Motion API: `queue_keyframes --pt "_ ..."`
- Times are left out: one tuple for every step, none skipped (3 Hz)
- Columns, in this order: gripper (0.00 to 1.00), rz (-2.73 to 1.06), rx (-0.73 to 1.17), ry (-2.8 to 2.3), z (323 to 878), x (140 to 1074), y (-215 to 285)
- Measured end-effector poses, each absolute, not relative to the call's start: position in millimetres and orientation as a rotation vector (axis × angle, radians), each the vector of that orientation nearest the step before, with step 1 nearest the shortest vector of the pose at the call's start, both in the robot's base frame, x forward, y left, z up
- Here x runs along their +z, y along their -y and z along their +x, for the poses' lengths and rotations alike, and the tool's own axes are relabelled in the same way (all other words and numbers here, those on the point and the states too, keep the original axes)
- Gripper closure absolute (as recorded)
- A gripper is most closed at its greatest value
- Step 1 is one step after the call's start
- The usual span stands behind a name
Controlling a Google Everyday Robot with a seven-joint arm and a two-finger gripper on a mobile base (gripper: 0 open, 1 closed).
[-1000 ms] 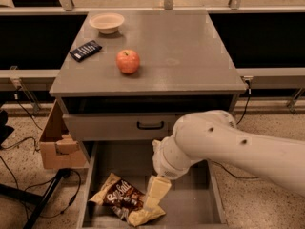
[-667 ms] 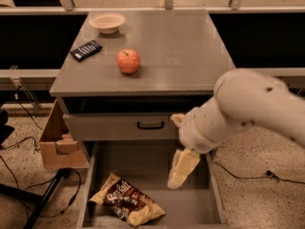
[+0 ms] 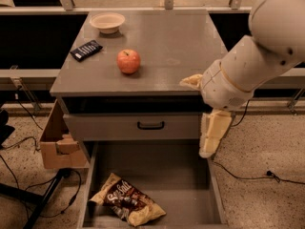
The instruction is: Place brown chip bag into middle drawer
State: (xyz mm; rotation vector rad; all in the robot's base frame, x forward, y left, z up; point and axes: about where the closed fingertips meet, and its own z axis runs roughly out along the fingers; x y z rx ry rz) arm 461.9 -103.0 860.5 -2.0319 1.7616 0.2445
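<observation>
The brown chip bag [image 3: 126, 200] lies flat on the floor of the open middle drawer [image 3: 164, 173], at its front left. My gripper [image 3: 204, 109] is up out of the drawer, at the cabinet's right front corner, well above and right of the bag. It is open and empty. One cream finger [image 3: 213, 132] hangs down beside the upper drawer front, the other [image 3: 192, 81] sticks out over the tabletop edge.
On the grey cabinet top [image 3: 190, 37] sit a red apple [image 3: 128, 61], a white bowl [image 3: 107, 22] and a small dark blue packet [image 3: 86, 50]. The upper drawer front with a black handle [image 3: 150, 125] is shut. A cardboard box [image 3: 57, 144] and cables lie to the left.
My gripper has risen out of the drawer and moved right. The bag stays lying in the drawer.
</observation>
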Motion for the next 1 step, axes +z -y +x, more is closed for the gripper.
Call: queue_keyframes --pt "0.00 -2.219 0.224 -1.725 416.3 903.5 113.1"
